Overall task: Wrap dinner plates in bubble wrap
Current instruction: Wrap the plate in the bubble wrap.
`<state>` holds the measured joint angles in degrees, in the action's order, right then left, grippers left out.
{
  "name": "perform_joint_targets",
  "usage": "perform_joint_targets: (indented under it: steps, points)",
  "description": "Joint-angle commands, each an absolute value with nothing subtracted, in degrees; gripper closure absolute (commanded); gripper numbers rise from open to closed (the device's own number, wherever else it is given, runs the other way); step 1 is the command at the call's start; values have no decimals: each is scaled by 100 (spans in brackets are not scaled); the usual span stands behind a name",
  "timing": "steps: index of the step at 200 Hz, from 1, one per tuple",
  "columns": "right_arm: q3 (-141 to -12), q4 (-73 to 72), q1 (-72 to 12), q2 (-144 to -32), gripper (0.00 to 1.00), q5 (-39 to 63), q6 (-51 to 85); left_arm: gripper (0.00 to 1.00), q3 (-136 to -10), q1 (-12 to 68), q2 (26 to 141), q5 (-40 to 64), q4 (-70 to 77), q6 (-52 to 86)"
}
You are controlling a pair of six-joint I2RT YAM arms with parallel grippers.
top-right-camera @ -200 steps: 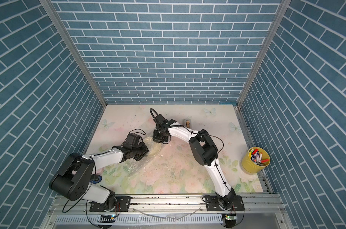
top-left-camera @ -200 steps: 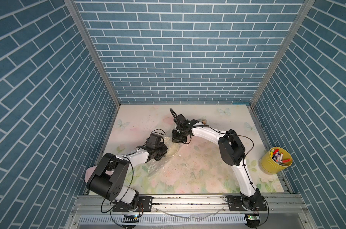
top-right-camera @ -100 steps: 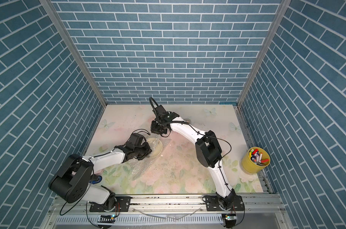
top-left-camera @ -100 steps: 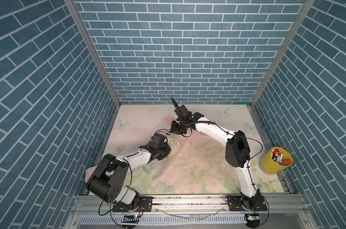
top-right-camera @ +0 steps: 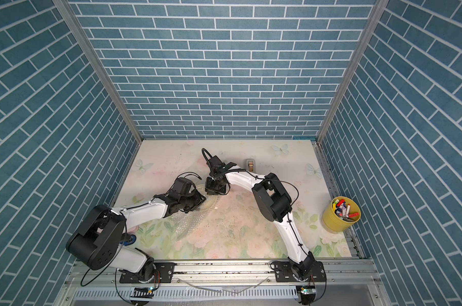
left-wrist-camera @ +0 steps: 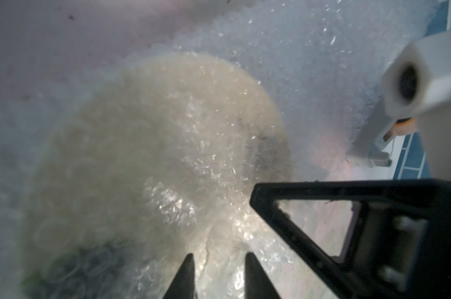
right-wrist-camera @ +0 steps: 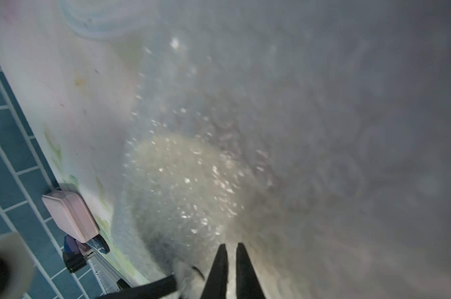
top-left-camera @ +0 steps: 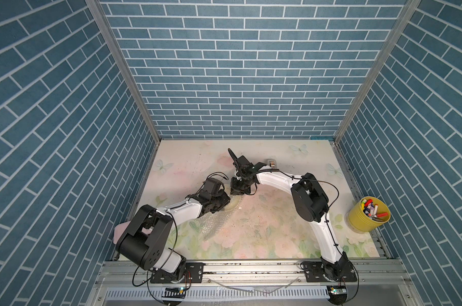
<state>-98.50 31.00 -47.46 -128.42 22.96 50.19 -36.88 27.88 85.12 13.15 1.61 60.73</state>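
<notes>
Inside yellow bucket (top-left-camera: pixel 359 225), coloured markers (top-left-camera: pixel 372 210)

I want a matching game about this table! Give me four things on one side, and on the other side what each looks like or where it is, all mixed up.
Things:
1. plate
2. bubble wrap
3. yellow bucket
4. pink box

Descriptions:
A. full of markers
B. clear and bubbly, spread on the table
C. at the table's edge, near the left arm's base
D. cream-coloured, covered by the wrap

Pairs: 1-D, 2-B, 3-A, 4-C
</notes>
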Motion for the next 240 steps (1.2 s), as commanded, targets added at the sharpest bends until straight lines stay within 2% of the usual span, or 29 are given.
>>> perform_joint_targets:
  steps: [1, 13, 26, 46, 59, 71, 88, 99, 130, 158, 199, 240]
  points:
    - [-9384, 2742, -4777, -12403, 91, 2352, 5306, 53, -3665, 2816, 8416, 1301, 143, 6021]
    - [-9261, 2700, -4781, -12376, 92, 2309, 5304, 49, -3680, 2818, 8327, 1285, 82, 6042]
    - [-9151, 2655, -4776, -12344, 93, 2262, 5305, 49, -3732, 2821, 8208, 1237, -69, 6079]
    - [-8963, 2448, -4778, -12269, 95, 2224, 5353, 65, -3807, 2818, 7915, 1000, -469, 6279]
    - [-8711, 2060, -4798, -12120, 95, 2215, 5422, 69, -3788, 2820, 7735, 853, -522, 6492]
    - [-8468, 1735, -4804, -11950, 95, 2174, 5466, 68, -3809, 2812, 7641, 784, -571, 6569]
    - [-8259, 1494, -4806, -11736, 94, 2112, 5459, 60, -3866, 2812, 7693, 721, -597, 6574]
    - [-8202, 1452, -4816, -11652, 94, 2101, 5432, 60, -3906, 2798, 7861, 798, -523, 6574]
    - [-8114, 1533, -4865, -11481, 94, 2013, 5394, 75, -3882, 2799, 8550, 1221, -66, 6728]
    - [-7952, 1577, -5013, -11274, 94, 1953, 5331, 80, -3720, 2803, 8788, 1271, 157, 6805]
    - [-7534, 1567, -5199, -11300, 95, 1880, 5380, 80, -3714, 2803, 8789, 1218, 85, 6647]
    - [-7450, 1546, -5186, -11483, 97, 1837, 5427, 71, -3767, 2813, 8659, 1344, 26, 6679]
